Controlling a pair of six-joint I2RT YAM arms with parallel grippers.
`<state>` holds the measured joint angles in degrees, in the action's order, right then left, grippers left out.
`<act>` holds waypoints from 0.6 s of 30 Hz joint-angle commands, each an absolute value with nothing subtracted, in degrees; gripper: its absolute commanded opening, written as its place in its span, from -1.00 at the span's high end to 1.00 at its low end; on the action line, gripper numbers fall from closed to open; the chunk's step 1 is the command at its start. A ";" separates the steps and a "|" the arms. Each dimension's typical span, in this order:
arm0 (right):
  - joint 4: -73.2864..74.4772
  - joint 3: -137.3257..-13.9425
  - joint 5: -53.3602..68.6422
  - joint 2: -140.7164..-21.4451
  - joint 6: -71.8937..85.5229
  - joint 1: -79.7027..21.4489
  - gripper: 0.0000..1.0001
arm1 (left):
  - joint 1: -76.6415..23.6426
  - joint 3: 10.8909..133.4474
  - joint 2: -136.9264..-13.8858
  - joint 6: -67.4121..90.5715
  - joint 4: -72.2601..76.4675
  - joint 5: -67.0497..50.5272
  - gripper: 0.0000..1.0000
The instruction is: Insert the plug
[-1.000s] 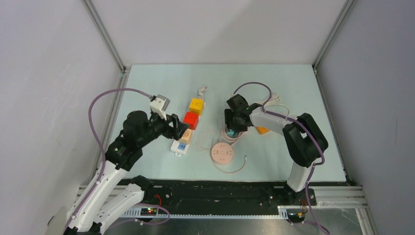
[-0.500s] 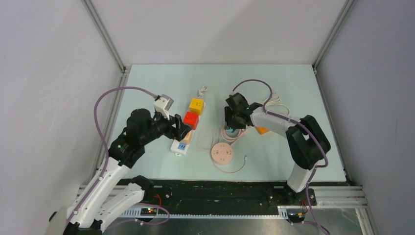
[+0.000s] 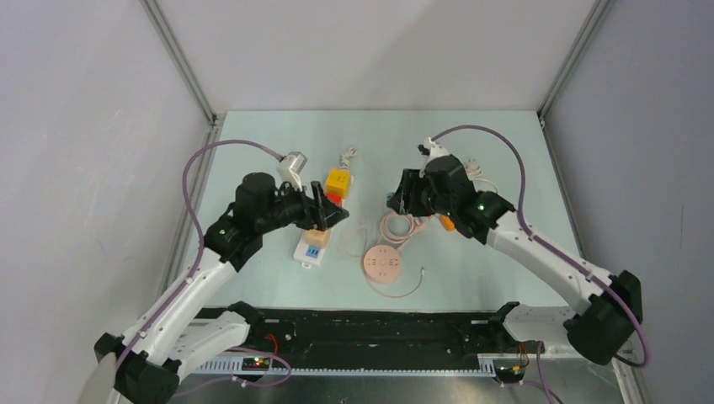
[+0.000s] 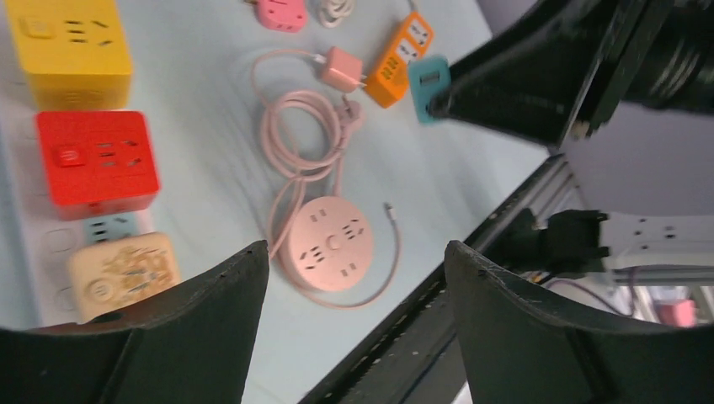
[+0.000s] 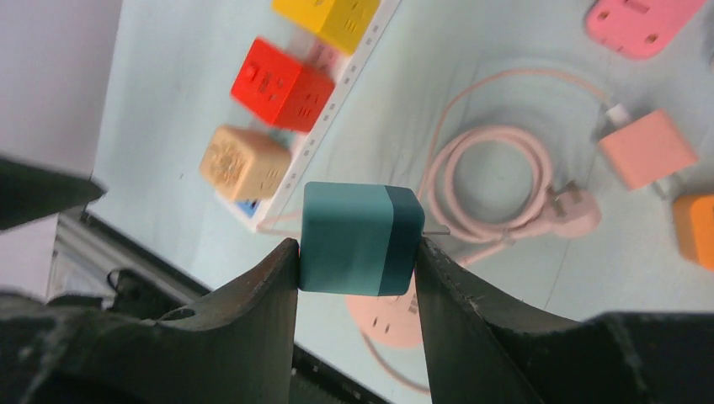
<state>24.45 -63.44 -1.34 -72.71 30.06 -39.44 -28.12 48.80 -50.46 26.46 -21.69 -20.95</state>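
Observation:
My right gripper (image 5: 358,246) is shut on a teal cube plug (image 5: 362,240) and holds it in the air above the table; it also shows in the top view (image 3: 402,200). A metal prong sticks out of the plug's right side. A white power strip (image 3: 310,251) lies on the left, carrying a yellow cube (image 3: 338,180), a red cube (image 5: 282,84) and a beige cube (image 3: 317,237). My left gripper (image 3: 327,215) is open and empty, hovering over the strip; its fingers (image 4: 210,328) frame a round pink socket (image 4: 330,244).
The round pink socket (image 3: 383,263) lies near the front with its coiled pink cable (image 3: 400,227). A pink charger (image 5: 648,147), an orange strip (image 5: 695,227) and a pink adapter (image 5: 644,21) lie to the right. The table's front rail (image 3: 379,324) is close.
My right gripper has lifted the teal plug off the table and risen, its arm swinging out to the right. My left gripper has moved right, over the strip's cubes.

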 commanded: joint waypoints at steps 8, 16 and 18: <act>19.37 -50.19 -0.57 -58.06 35.36 -48.16 0.31 | -34.30 50.31 -59.57 48.86 -3.98 -21.72 -0.63; 19.19 -49.66 -6.27 -59.91 37.05 -53.73 0.31 | -41.84 50.12 -66.19 48.40 -2.65 -17.22 -0.58; 19.08 -49.66 -7.67 -60.32 37.13 -55.05 0.31 | -42.39 49.09 -66.81 48.01 -2.97 -16.57 -0.57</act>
